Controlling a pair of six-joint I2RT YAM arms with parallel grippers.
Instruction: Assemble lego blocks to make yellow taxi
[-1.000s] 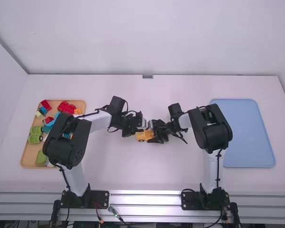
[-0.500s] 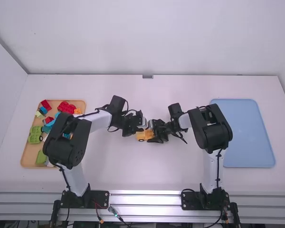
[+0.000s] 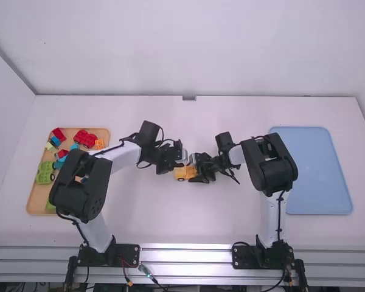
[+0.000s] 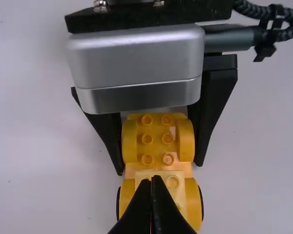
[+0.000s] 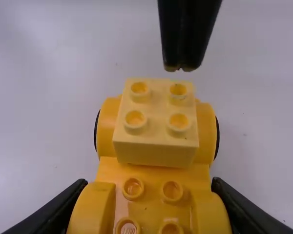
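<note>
White walls [image 3: 194, 55] enclose a white table [image 3: 152, 225]. A metal rail [image 3: 185, 255] runs along the table's near edge. Two arms are mounted at this edge: left arm [image 3: 79, 194] and right arm [image 3: 271, 167]. Each arm extends inward toward the middle of the table.

A tan tray [image 3: 35, 201] lies on the left side of the table, partly covered from above by the left arm. Red, green, blue and orange parts are visible in it. A blue tray [image 3: 316, 170] lies flat on the right side.

The left gripper [image 3: 170, 161] and right gripper [image 3: 196, 170] face each other near mid-table. The yellow car [image 3: 182, 174] is located between them.

Right wrist view: the right gripper [image 5: 149, 187] is set apart to the car's width, one finger against each side of the body, holding the car. Left wrist view: the left gripper [image 4: 155, 178] has its jaws together, nothing between them.

A pale yellow block [image 5: 155, 151] is seated on one end of the car. Four studs [image 5: 135, 118] are exposed on its top. In the right wrist view, the left gripper's tips are near the block, apart from it.
</note>
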